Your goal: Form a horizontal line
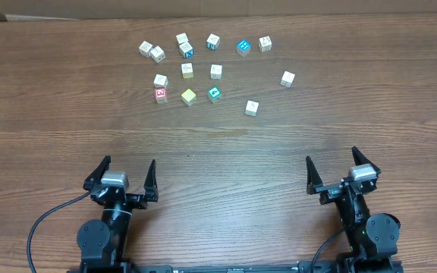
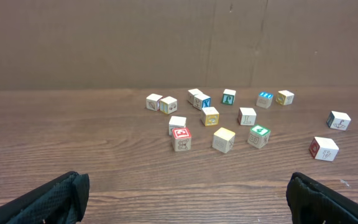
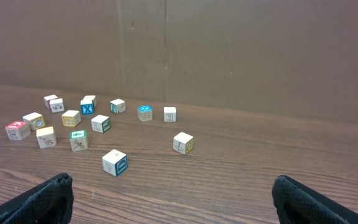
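Note:
Several small wooden picture blocks lie scattered on the far half of the wooden table point(image 1: 218, 152). Among them are a red-topped block point(image 1: 160, 95), a yellow block point(image 1: 189, 96), a green block point(image 1: 214, 93), a blue block point(image 1: 243, 47) and a lone block point(image 1: 252, 108) nearest the middle, with another point(image 1: 287, 78) at the right. The red block point(image 2: 181, 139) and the green one point(image 2: 258, 135) show in the left wrist view; the lone block point(image 3: 114, 163) shows in the right wrist view. My left gripper point(image 1: 121, 180) and right gripper point(image 1: 341, 174) are open and empty near the front edge, far from the blocks.
A brown cardboard wall point(image 2: 179, 43) stands behind the far table edge. A black cable point(image 1: 48, 220) runs from the left gripper.

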